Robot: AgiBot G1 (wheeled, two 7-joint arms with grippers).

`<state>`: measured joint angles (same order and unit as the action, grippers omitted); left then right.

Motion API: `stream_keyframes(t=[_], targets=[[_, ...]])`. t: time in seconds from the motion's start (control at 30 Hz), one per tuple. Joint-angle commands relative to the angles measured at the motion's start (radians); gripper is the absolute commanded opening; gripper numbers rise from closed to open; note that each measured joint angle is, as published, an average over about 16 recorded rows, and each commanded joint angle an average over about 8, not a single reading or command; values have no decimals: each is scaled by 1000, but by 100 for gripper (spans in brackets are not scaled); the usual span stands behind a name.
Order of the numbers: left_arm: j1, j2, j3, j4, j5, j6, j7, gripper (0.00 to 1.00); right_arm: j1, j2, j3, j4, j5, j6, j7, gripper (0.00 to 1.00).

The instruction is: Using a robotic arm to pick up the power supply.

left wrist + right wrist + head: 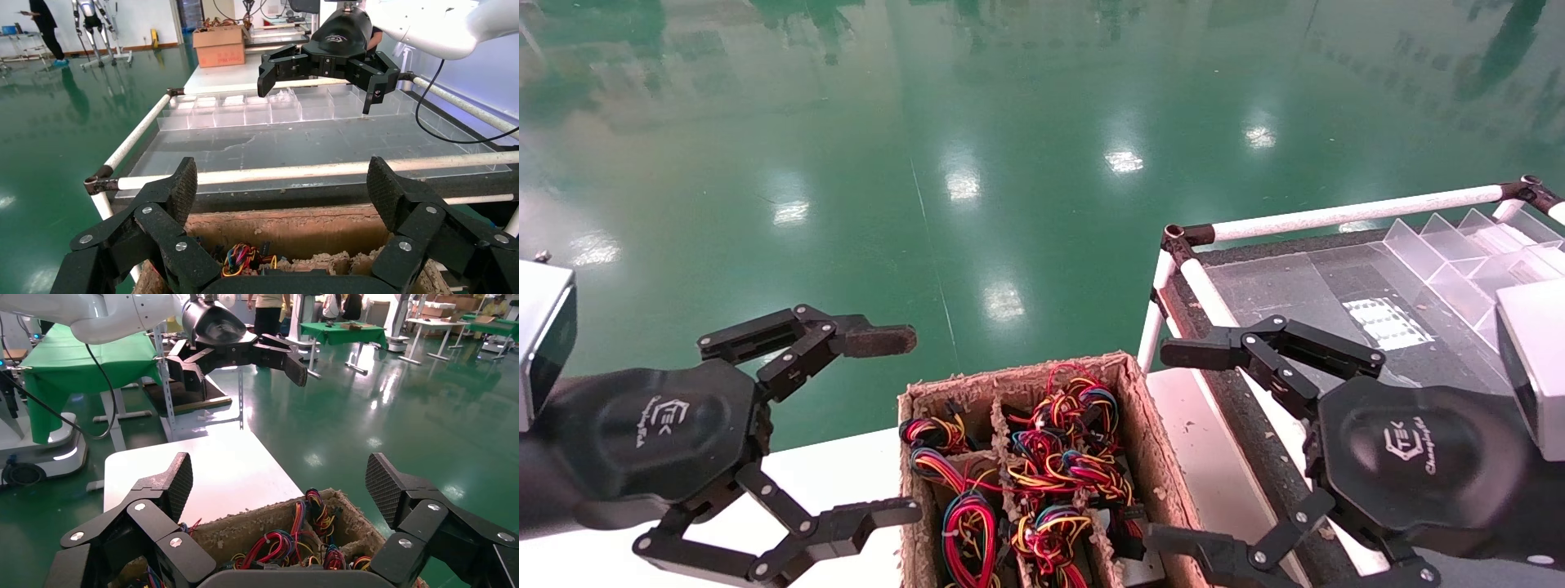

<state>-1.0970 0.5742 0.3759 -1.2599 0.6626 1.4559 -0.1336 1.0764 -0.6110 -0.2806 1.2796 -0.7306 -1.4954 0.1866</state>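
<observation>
Two arms and one divided carton are shown. The green floor [1009,163] fills the background; a white table [846,474] carries the brown fibre carton [1148,457], and a framed bench [1336,216] with clear dividers [1459,253] lies at two o'clock from the carton. The right gripper [1164,445] hovers at three o'clock from the carton, palm towards it, fingers spread wide and released. The left gripper [891,425], the robotic arm of the task, hovers at nine o'clock, likewise spread and grasping nothing. The carton's compartments, at least three, hold wire bundles [1042,474] in red, yellow, black and blue; the power supply bodies beneath them cannot be counted.
</observation>
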Motion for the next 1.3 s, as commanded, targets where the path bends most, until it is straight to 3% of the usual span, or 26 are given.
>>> stream_keyframes(t=[0.03, 0.5, 0.53, 0.77, 0.8, 1.3], targets=[[0, 0, 0, 0, 0, 0, 0, 100, 0, 0, 0, 0, 0, 0, 0, 100], [0, 0, 0, 0, 0, 0, 0, 100, 0, 0, 0, 0, 0, 0, 0, 100], [0, 0, 0, 0, 0, 0, 0, 93, 0, 0, 0, 0, 0, 0, 0, 100], [0, 0, 0, 0, 0, 0, 0, 6, 0, 0, 0, 0, 0, 0, 0, 100], [0, 0, 0, 0, 0, 0, 0, 0, 0, 0, 0, 0, 0, 0, 0, 100], [0, 0, 0, 0, 0, 0, 0, 0, 0, 0, 0, 0, 0, 0, 0, 100]])
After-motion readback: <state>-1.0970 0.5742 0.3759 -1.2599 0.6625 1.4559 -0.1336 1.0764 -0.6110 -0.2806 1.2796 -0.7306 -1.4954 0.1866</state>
